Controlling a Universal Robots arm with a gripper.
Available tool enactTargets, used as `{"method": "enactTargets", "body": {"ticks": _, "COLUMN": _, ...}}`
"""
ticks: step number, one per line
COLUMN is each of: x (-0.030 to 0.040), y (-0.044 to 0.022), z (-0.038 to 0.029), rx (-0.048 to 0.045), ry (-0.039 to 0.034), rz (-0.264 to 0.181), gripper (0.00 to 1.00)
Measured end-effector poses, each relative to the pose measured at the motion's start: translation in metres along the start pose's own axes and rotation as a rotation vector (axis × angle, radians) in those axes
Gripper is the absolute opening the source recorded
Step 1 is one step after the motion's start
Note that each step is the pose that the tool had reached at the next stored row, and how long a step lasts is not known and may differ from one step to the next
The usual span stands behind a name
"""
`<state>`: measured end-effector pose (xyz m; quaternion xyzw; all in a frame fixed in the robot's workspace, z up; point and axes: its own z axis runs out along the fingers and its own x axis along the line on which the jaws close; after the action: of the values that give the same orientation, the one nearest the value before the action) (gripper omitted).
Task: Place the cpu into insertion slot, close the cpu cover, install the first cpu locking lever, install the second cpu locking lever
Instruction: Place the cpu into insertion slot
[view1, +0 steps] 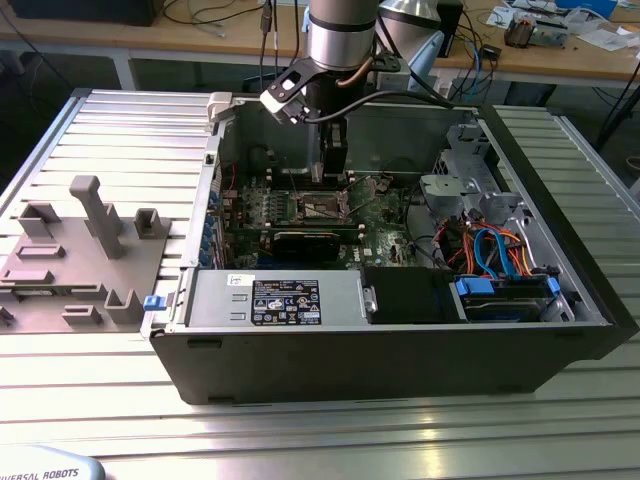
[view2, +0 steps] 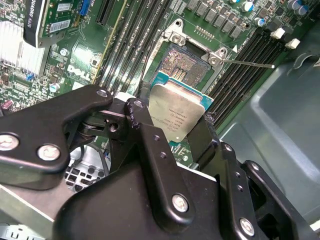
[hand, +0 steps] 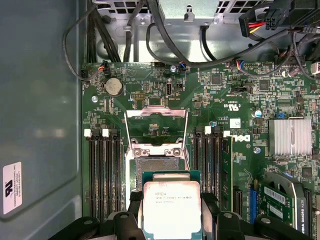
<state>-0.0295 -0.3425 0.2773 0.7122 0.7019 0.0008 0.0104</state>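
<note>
My gripper (view2: 172, 127) is shut on the cpu (view2: 177, 111), a silver-topped square chip on a green carrier, with a black finger on each of two opposite edges. In the first wrist view the cpu (hand: 171, 207) hangs above the motherboard, just short of the insertion slot (hand: 156, 169), whose dark pin field lies bare. The cpu cover (hand: 156, 113) stands swung open past the slot's far side. A thin wire locking lever (view2: 250, 63) sticks out beside the insertion slot (view2: 184, 62). In the exterior view the gripper (view1: 335, 168) reaches down into the open computer case over the insertion slot (view1: 325, 208).
Memory slots (hand: 102, 170) run along both sides of the socket. A silver heatsink (hand: 289, 136) and a black card (view1: 310, 240) sit nearby. Cables (hand: 165, 45) hang across the case's far wall. A drive bay with blue and orange cables (view1: 495, 250) is at the exterior view's right.
</note>
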Motion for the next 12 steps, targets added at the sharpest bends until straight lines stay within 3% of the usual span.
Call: {"method": "enactTargets", "body": {"ticks": 12, "x": 0.0000, "y": 0.0000, "z": 0.0009, "rx": 0.0000, "ry": 0.0000, "rz": 0.011, "gripper": 0.55}}
